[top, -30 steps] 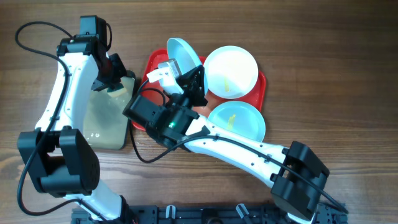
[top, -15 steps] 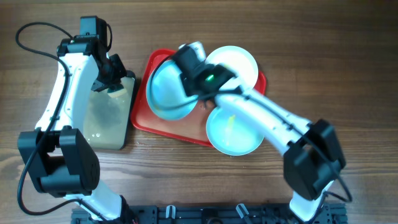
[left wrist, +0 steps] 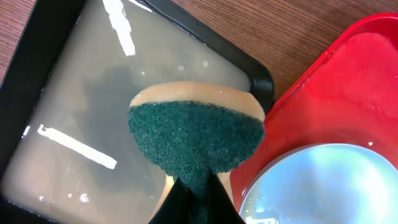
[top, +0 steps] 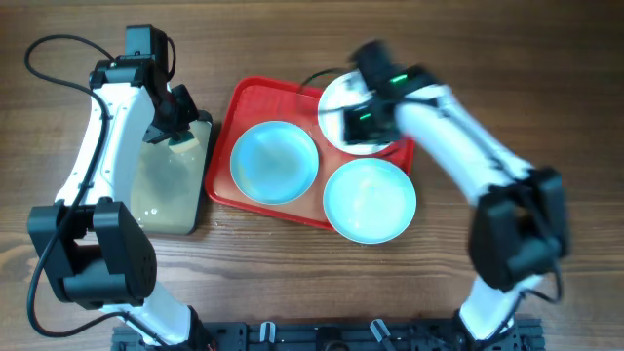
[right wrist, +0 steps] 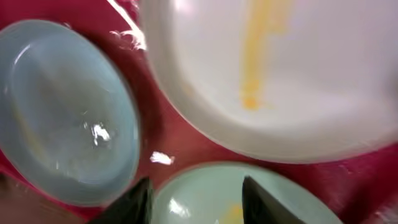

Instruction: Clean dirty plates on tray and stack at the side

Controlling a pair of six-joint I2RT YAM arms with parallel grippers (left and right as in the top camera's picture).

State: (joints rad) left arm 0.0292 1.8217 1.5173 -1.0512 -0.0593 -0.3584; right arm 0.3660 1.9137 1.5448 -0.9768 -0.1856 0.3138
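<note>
The red tray [top: 255, 97] holds three plates. A pale blue plate [top: 273, 161] lies flat on its left, a second pale blue plate [top: 370, 200] overhangs its front right, and a white plate [top: 334, 97] with a yellow smear sits at the back right. My right gripper [top: 349, 125] hovers over the white plate, open and empty. In the right wrist view, its jaws [right wrist: 196, 202] are above the front blue plate [right wrist: 249, 199], with the white plate [right wrist: 267, 68] beyond them. My left gripper [left wrist: 199, 199] is shut on a green sponge [left wrist: 196, 134].
A black-rimmed tray [top: 171, 190] of cloudy water lies left of the red tray, under the sponge. Its corner [left wrist: 264, 84] almost touches the red tray's rim [left wrist: 348, 93]. Bare wooden table lies to the far right and in front.
My right gripper let go of the blue plate it held tilted. That plate now lies flat on the tray's left. The right arm swung right over the white plate. The left arm stayed still.
</note>
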